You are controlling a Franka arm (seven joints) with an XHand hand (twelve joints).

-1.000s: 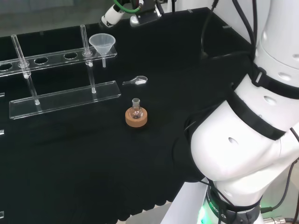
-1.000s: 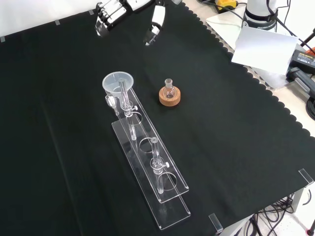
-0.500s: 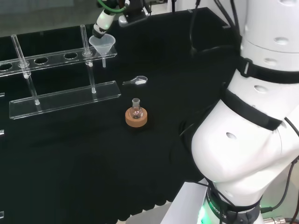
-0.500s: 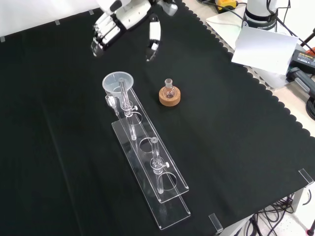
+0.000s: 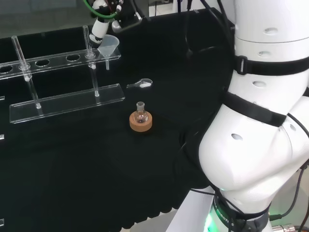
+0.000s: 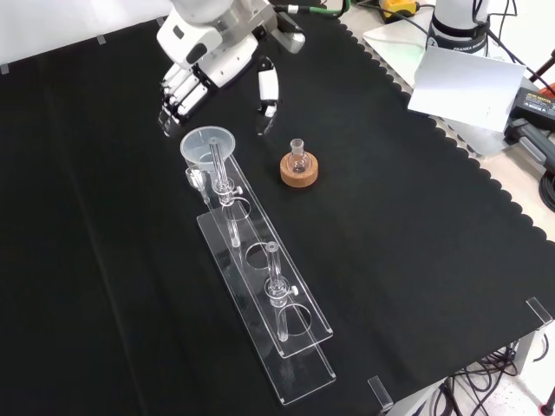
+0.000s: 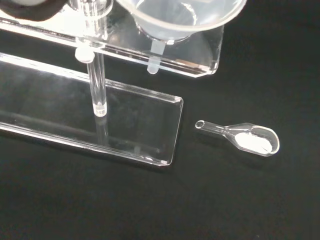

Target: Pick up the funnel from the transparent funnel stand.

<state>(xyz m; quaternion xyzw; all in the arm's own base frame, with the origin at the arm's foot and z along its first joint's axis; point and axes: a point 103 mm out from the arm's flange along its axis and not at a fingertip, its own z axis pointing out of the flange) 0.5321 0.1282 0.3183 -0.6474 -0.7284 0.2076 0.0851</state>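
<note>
Funnel [image 6: 206,144] is sitting in the stand [image 6: 260,286]; the hand [image 6: 212,56] is hovering just above it, fingers spread, holding nothing.

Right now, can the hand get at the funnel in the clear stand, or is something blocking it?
Probably yes. The hand hovers open just beyond the funnel, which sits at the end of the stand. Only the stand's upright post is close by; the flask on its cork ring stands apart.
</note>
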